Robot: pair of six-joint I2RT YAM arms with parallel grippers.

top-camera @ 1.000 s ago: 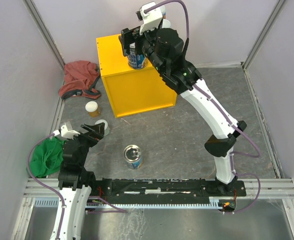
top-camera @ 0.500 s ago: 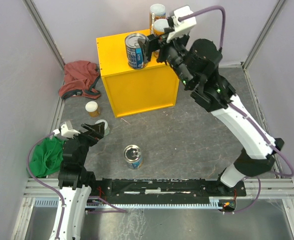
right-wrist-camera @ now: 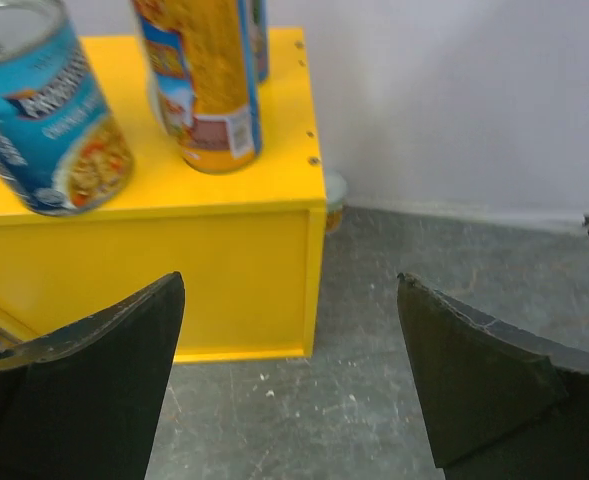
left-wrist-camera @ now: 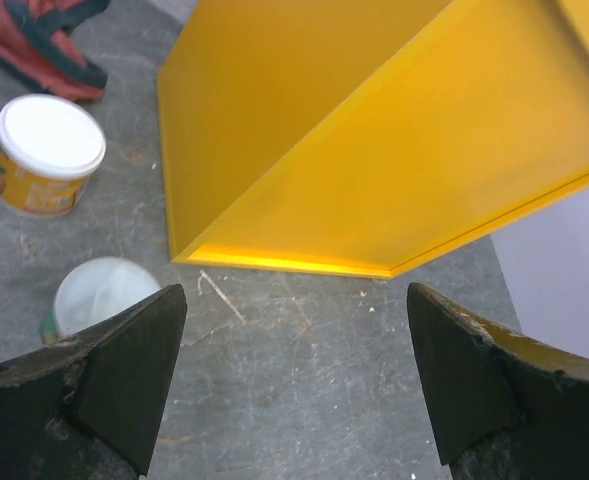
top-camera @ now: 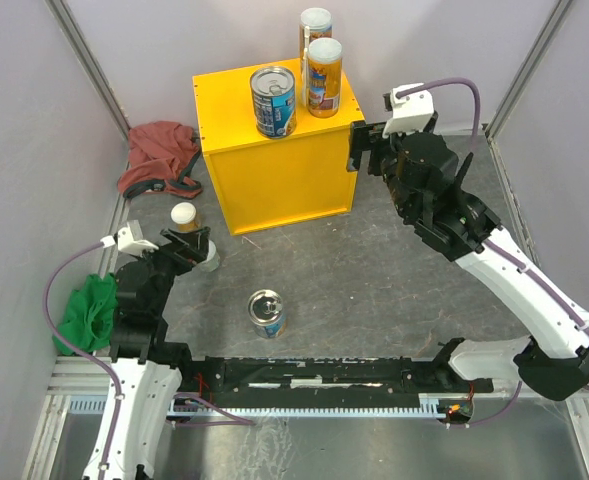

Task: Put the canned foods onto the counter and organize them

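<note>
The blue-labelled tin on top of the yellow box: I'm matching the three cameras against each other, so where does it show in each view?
Top external: the blue-labelled tin stands upper middle, on the yellow box, near its front edge.
Left wrist: not in it; only the box's walls show.
Right wrist: upper left corner, cut off by the frame.
Shared landmark: the yellow box, seen in all three views.

Crumpled red cloth (top-camera: 157, 155) beside the left wall, green cloth (top-camera: 86, 312) (also bunched) near-left.
</note>
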